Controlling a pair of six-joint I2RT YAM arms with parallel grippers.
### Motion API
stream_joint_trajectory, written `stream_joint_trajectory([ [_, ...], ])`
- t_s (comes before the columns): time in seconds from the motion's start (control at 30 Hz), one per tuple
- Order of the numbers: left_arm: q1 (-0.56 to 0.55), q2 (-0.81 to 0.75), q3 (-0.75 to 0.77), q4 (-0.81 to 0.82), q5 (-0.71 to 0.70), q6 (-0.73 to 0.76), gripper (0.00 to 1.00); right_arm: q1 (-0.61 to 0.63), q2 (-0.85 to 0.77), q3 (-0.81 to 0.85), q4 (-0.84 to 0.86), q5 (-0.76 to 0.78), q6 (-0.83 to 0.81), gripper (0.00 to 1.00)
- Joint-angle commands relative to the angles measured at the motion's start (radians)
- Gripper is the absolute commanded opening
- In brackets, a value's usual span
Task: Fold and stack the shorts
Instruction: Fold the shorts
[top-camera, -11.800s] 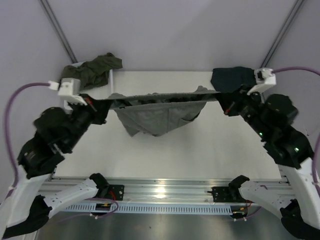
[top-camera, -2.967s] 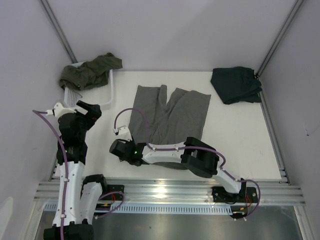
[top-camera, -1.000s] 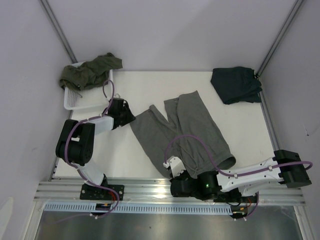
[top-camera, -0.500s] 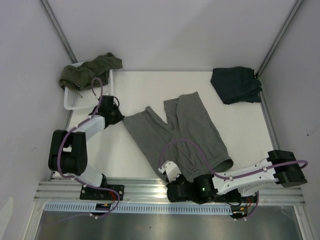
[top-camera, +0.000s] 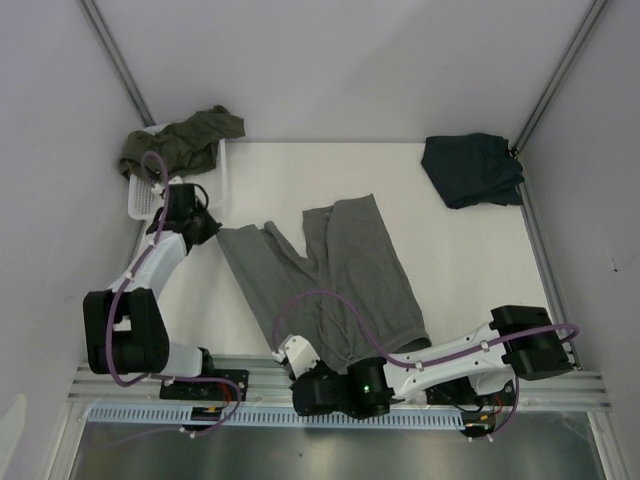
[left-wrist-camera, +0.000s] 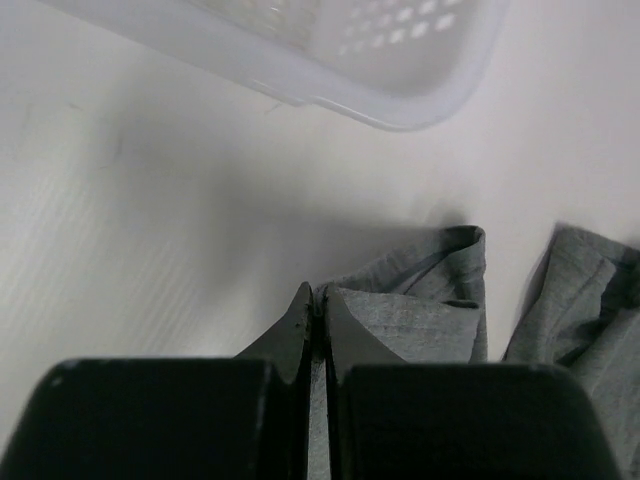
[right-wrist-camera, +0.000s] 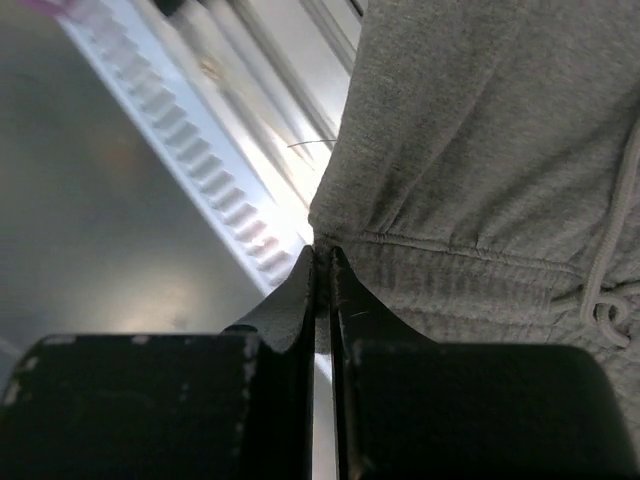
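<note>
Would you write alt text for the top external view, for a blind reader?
Grey shorts lie diagonally on a white table, the left end effector shut on a leg hem, the right end effector on the waistband. Olive shorts drape a white basket far left; navy shorts sit far right.

Top camera overhead, far; wrist cameras close, sharing grey shorts (top-camera: 350, 260).

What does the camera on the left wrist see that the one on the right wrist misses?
Only the left wrist view: a corner of the white basket on the white table. Only the right wrist view: the drawstring and the metal rail. Both: the grey shorts pinched, by the left gripper at a leg hem, by the right gripper at the waistband.
</note>
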Motion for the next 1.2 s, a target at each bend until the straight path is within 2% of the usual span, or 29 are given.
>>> stream_joint_trajectory([
  [0.0, 0.074, -0.01, 0.088, 0.013, -0.003, 0.003, 0.0, 0.009, 0.004, 0.129, 0.038, -0.1, -0.014, 0.0],
  [0.13, 0.077, -0.085, 0.125, -0.028, -0.006, -0.011, 0.0, 0.028, 0.02, 0.248, -0.044, -0.083, -0.035, 0.0],
  [0.2, 0.078, -0.126, 0.145, -0.04, 0.008, -0.014, 0.0, 0.017, 0.002, 0.266, -0.064, -0.075, -0.038, 0.0],
  [0.3, 0.077, -0.148, 0.194, -0.086, -0.043, 0.001, 0.0, -0.021, -0.025, 0.254, -0.068, -0.096, -0.02, 0.0],
  [0.47, 0.079, -0.139, 0.277, -0.151, -0.052, 0.014, 0.0, -0.059, -0.064, 0.196, -0.047, -0.119, 0.04, 0.0],
  [0.77, 0.076, -0.13, 0.354, -0.13, 0.035, -0.032, 0.0, -0.104, -0.216, 0.071, -0.056, -0.061, 0.144, 0.0],
  [1.03, -0.005, -0.084, 0.409, -0.058, 0.049, -0.109, 0.0, -0.115, -0.406, -0.039, -0.056, 0.037, 0.262, 0.0],
  [1.17, -0.106, -0.012, 0.473, -0.027, 0.026, -0.132, 0.0, -0.116, -0.466, -0.094, -0.09, 0.087, 0.342, 0.0],
])
